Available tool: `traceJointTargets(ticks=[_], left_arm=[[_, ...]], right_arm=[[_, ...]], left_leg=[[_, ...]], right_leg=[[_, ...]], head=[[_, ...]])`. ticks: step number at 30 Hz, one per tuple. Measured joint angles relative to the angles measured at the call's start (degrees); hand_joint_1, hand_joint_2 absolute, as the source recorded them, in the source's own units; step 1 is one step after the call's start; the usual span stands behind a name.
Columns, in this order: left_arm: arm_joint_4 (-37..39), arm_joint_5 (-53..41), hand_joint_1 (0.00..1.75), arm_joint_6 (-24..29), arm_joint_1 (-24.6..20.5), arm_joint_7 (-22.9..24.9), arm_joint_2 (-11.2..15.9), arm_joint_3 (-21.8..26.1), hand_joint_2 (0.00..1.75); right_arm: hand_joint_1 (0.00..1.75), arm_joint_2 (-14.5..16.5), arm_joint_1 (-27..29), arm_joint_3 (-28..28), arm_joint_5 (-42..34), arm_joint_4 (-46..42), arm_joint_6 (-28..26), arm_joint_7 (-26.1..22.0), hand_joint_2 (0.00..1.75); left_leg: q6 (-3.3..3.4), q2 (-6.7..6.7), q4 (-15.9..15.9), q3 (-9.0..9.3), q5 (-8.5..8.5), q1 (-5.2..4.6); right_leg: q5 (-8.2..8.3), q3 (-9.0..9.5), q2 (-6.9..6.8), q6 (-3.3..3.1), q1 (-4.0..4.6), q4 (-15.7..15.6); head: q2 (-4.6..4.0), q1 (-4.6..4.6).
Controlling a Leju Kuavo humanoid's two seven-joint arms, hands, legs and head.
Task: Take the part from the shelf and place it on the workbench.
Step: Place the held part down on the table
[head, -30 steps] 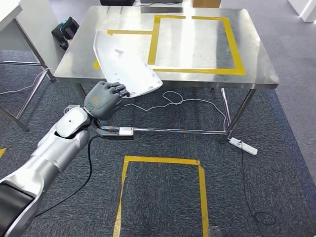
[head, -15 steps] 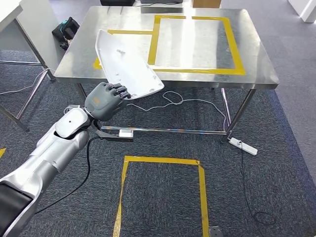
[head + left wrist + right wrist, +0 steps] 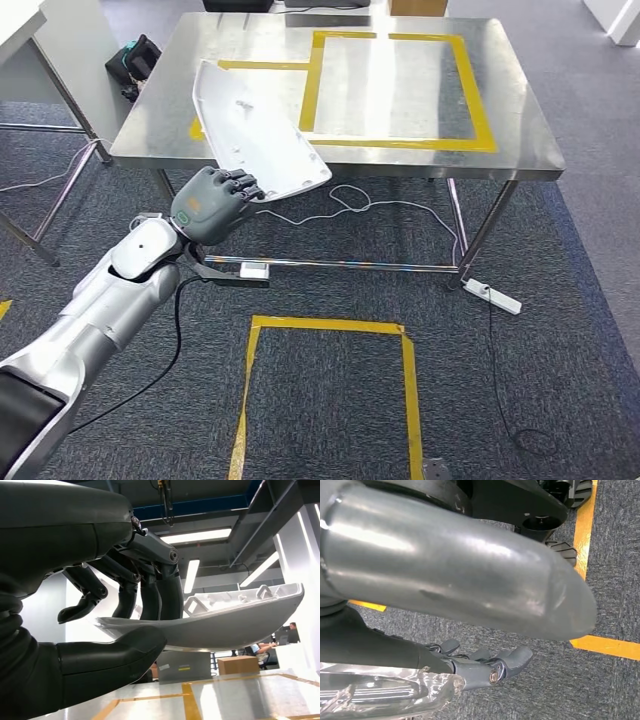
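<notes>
The part is a flat, curved white plastic panel. My left hand grips its near edge, thumb beneath and fingers on top. The panel tilts up over the front left corner of the steel workbench, its far end above the tabletop. In the left wrist view the thumb lies under the panel and the fingers press on its upper face, with the panel off the tabletop. My right hand hangs low over the carpet with loose fingers and holds nothing.
Yellow tape marks a rectangle on the workbench top. A taped square lies on the carpet in front of me. A power strip and cables lie under the table. A black bag and another table's legs stand at left.
My left hand has carried the panel slightly to the right; over the last half second it has barely moved.
</notes>
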Motion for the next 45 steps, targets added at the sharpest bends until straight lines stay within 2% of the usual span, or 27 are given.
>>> traceJointTargets(ticks=[14,19,21,27,29,31,33,36,37,38,39,40,41,42,43,45], left_arm=[[0.00,0.03,1.75,0.01,0.01,-0.04,0.01,-0.24,1.75],[-2.09,3.09,1.75,0.11,0.67,-4.46,0.18,-0.73,1.75],[-3.76,3.57,1.75,0.08,1.12,-4.77,0.34,-1.26,1.75],[-5.98,3.61,1.75,0.30,1.55,-3.74,0.97,-2.50,1.75],[-6.21,3.61,1.75,0.41,1.56,-3.52,1.20,-2.85,1.75],[-6.39,3.63,1.75,0.46,1.57,-3.40,1.38,-3.09,1.75],[-6.55,3.69,1.75,0.50,1.56,-3.33,1.44,-3.24,1.75],[-6.62,3.78,1.75,0.52,1.77,-3.27,1.45,-3.52,1.75],[-6.62,3.78,1.75,0.52,1.95,-3.26,1.46,-3.66,1.75],[-6.62,3.78,1.75,0.52,2.13,-3.26,1.47,-3.80,1.75],[-6.62,3.78,1.75,0.52,2.26,-3.25,1.48,-3.92,1.75],[-6.62,3.78,1.75,0.52,2.32,-3.24,1.47,-4.00,1.75],[-6.63,3.79,1.75,0.53,2.31,-3.23,1.47,-4.05,1.75],[-6.64,3.79,1.75,0.54,2.23,-3.22,1.48,-4.08,1.75],[-6.66,3.80,1.75,0.56,2.14,-3.21,1.48,-4.09,1.75],[-6.72,3.84,1.75,0.60,2.08,-3.17,1.49,-4.12,1.75]], right_arm=[[0.00,0.00,0.00,0.00,0.01,0.00,0.00,0.00,0.00],[0.00,0.08,0.03,0.00,1.24,0.00,0.17,0.26,0.00],[0.00,0.25,0.03,0.00,1.57,0.00,0.15,0.42,0.00],[0.00,0.59,0.04,0.00,1.89,-0.02,0.10,0.67,0.00],[0.00,0.62,0.02,0.00,1.97,-0.04,0.10,0.68,0.00],[0.00,0.63,0.00,-0.01,1.99,-0.06,0.10,0.67,0.00],[0.00,0.63,-0.04,-0.01,1.98,-0.07,0.09,0.67,0.00],[0.00,0.63,0.07,-0.02,1.95,-0.07,0.09,0.68,0.00],[0.00,0.63,0.17,-0.02,1.93,-0.07,0.09,0.68,0.00],[0.00,0.63,0.25,-0.02,1.92,-0.07,0.08,0.68,0.00],[0.00,0.63,0.29,-0.02,1.91,-0.07,0.08,0.68,0.00],[0.00,0.63,0.31,-0.02,1.90,-0.07,0.07,0.68,0.00],[0.00,0.67,0.30,-0.02,1.90,-0.08,0.07,0.68,0.00],[0.00,0.71,0.26,-0.01,1.90,-0.10,0.07,0.67,0.00],[0.00,0.76,0.25,-0.01,1.89,-0.12,0.07,0.67,0.00],[0.00,0.83,0.29,-0.02,1.85,-0.14,0.03,0.67,0.00]], left_leg=[[0.00,0.00,0.00,0.00,0.00,0.00],[0.10,0.00,0.02,-0.02,-0.09,-0.14],[0.20,-0.01,0.03,-0.02,-0.16,-0.22],[0.82,-0.03,0.15,-0.02,-0.53,-0.74],[1.24,-0.03,-0.07,-0.01,-0.65,-0.86],[1.98,-0.15,-0.57,0.42,-0.97,-0.70],[2.65,-0.29,-0.86,1.14,-1.37,-0.48],[2.79,-0.44,-0.82,1.78,-1.80,-0.46],[2.60,-0.51,-0.78,2.04,-2.00,-0.43],[2.34,-0.59,-0.74,2.42,-2.25,-0.36],[2.03,-0.64,-0.70,2.91,-2.58,-0.23],[1.66,-0.68,-0.63,3.51,-3.05,-0.08],[1.25,-0.70,-0.54,4.03,-3.53,0.00],[0.84,-0.71,-0.42,4.30,-3.94,0.04],[0.46,-0.71,-0.36,4.39,-4.26,0.04],[-0.22,-0.74,-0.29,4.43,-4.56,0.06]], right_leg=[[0.00,0.00,0.00,0.00,0.00,0.00],[-0.02,0.01,-0.03,0.04,-0.15,-0.03],[-0.04,0.02,-0.05,0.08,-0.23,-0.03],[-0.16,0.09,-0.03,0.66,-0.74,-0.16],[0.06,0.31,-0.03,1.09,-0.88,-0.23],[0.05,0.32,-0.02,1.57,-0.91,0.25],[-1.64,-1.23,0.07,1.66,-0.91,3.31],[-5.92,-7.35,0.23,1.70,-0.92,13.95],[-6.17,-8.91,0.23,1.79,-0.95,16.05],[-5.29,-9.44,0.23,1.91,-1.01,16.03],[-3.36,-8.83,0.22,2.02,-1.10,13.78],[-0.68,-7.34,0.22,2.20,-1.24,9.82],[1.22,-5.86,0.36,2.43,-1.29,6.09],[2.01,-4.58,0.48,2.28,-1.28,2.91],[2.24,-3.75,0.64,1.90,-1.21,1.10],[1.19,-3.13,0.76,0.52,-0.99,0.52]], head=[[0.00,0.00],[0.00,-0.02],[0.00,-0.01],[0.00,-0.02],[0.00,-0.03],[0.00,-0.01],[0.00,0.25],[0.00,0.65],[0.00,0.69],[0.00,0.75],[0.00,0.75],[0.00,0.79],[0.00,0.88],[0.00,1.00],[0.00,1.06],[0.00,0.98]])
